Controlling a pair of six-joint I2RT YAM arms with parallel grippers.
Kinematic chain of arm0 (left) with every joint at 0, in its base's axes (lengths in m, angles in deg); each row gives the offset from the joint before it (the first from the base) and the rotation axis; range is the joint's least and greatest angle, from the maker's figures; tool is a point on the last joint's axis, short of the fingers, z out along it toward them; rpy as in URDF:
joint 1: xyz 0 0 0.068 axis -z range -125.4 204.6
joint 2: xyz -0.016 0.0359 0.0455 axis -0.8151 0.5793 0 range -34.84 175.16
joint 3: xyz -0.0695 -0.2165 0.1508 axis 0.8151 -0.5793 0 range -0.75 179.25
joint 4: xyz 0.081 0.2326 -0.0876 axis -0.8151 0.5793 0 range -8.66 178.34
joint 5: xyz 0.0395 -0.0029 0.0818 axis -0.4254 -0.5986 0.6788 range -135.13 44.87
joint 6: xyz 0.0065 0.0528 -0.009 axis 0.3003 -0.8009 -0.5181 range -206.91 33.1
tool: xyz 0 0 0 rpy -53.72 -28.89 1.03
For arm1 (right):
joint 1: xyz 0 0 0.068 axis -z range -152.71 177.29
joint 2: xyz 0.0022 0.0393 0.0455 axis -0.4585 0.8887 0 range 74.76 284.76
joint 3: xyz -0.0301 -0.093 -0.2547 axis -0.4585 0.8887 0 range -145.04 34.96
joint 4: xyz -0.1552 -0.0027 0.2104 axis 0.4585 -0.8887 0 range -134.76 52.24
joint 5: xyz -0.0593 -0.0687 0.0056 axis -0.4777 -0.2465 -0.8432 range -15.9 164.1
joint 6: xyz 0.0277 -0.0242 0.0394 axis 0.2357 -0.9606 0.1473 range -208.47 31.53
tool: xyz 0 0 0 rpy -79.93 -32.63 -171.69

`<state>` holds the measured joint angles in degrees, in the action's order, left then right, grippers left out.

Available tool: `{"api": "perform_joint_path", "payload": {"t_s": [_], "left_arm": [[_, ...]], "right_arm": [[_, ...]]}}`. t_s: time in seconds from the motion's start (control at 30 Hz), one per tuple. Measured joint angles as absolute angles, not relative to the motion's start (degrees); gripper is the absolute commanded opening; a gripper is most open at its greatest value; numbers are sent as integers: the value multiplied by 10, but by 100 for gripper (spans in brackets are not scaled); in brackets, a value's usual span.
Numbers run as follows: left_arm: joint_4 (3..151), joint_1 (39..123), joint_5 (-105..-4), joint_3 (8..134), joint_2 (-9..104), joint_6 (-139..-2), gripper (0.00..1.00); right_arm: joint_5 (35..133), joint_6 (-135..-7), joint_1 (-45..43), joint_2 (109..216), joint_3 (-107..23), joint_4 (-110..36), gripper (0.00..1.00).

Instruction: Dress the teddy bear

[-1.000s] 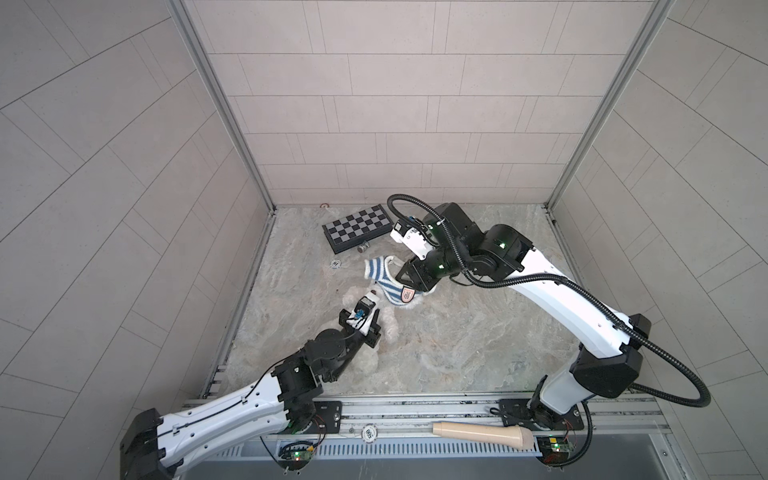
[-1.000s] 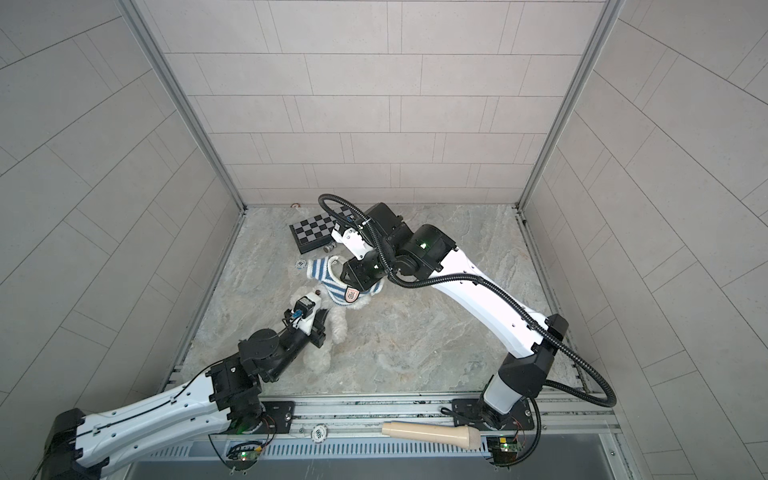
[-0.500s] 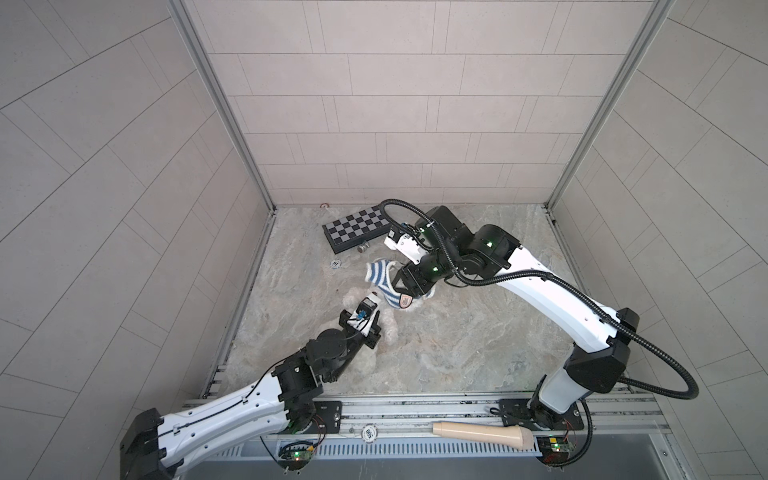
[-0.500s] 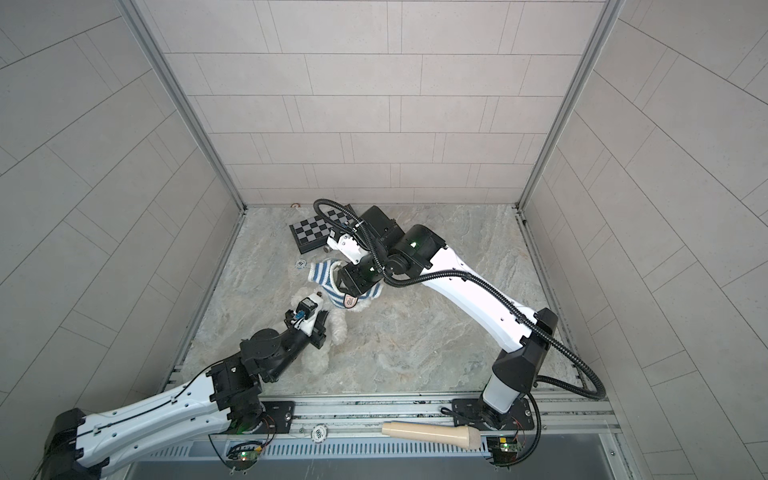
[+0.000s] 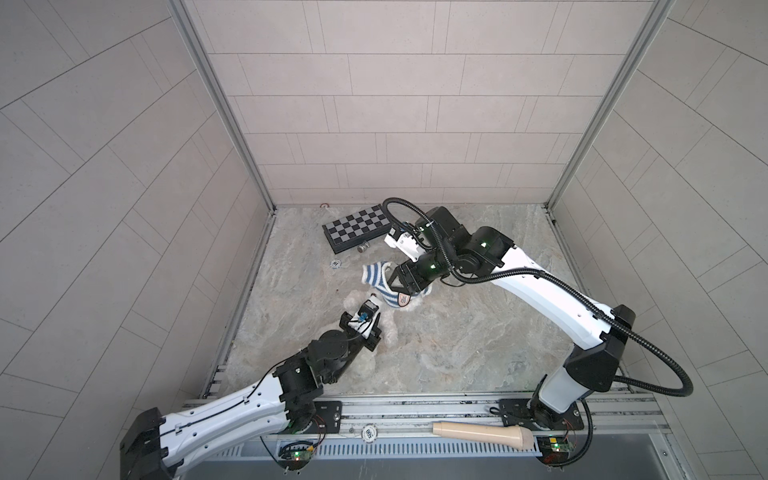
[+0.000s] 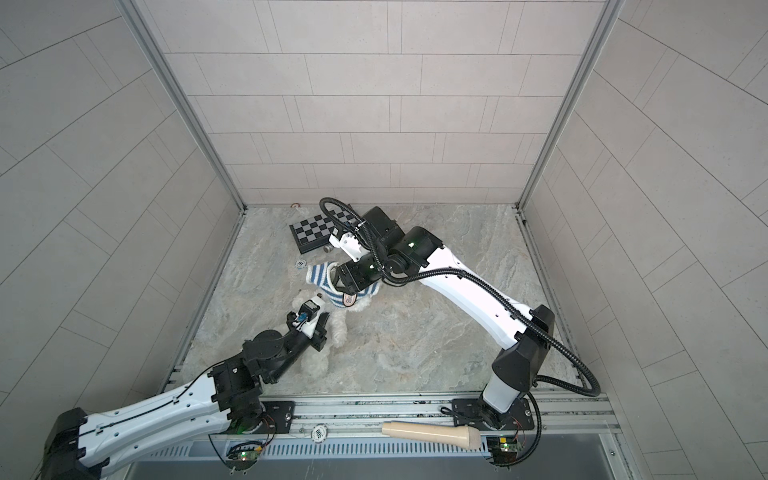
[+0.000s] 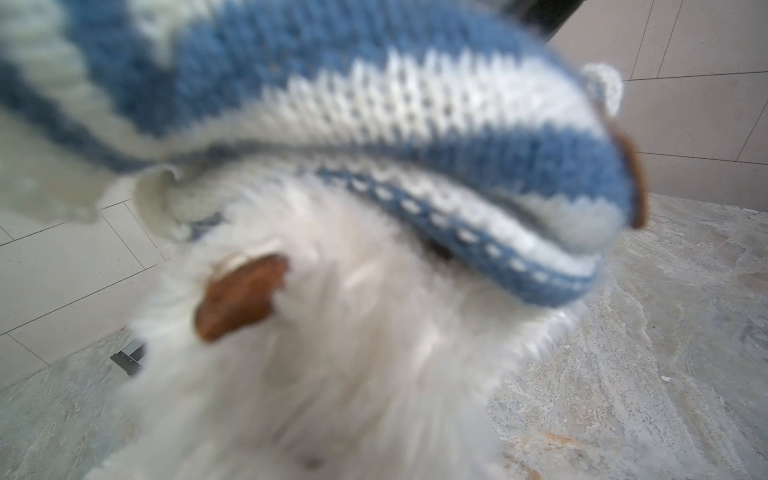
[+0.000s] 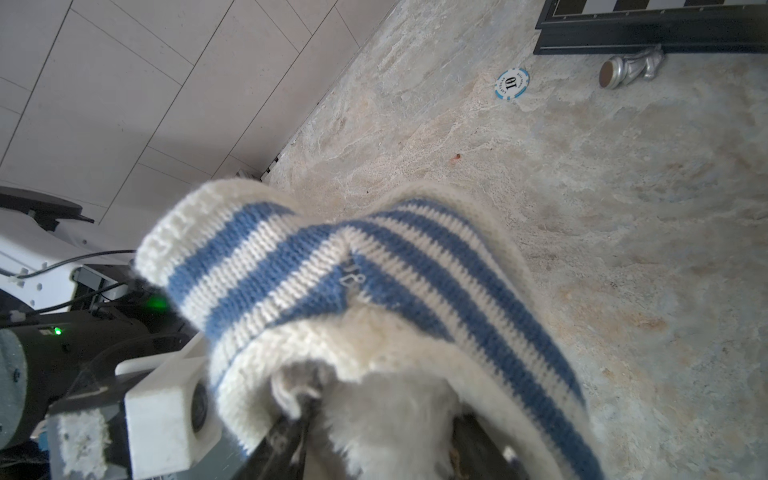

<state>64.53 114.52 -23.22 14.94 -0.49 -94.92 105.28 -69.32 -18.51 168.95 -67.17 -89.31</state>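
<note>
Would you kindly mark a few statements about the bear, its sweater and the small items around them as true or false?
1. The striped sweater lies over part of the teddy bear. True.
2. The chessboard sits at the front edge. False: it lies at the back of the table.
3. A silver chess piece lies on its side beside the chessboard. True.
4. The poker chip rests on the chessboard. False: it lies on the table, apart from the board.

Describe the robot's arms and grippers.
The left arm and right arm have white shells and black joints. A black ribbed hose loops along the right arm, where green lights glow. The left gripper and right gripper are black, each with a white camera block.
</note>
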Motion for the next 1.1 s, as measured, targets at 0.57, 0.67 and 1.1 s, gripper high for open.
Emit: {"api": "perform_joint_path", "payload": {"t_s": [0.57,0.67,1.1], "left_arm": [[644,1145,-231,149,8,-949,0],[638,1145,-229,149,14,-949,0],[608,1145,-222,149,55,-948,0]], "right_arm": [[1071,-673,-171,1690,-641,-857,30],[1072,-677,-171,1689,-641,-860,29],[1069,-700,-175,1686,-631,-869,6]]}}
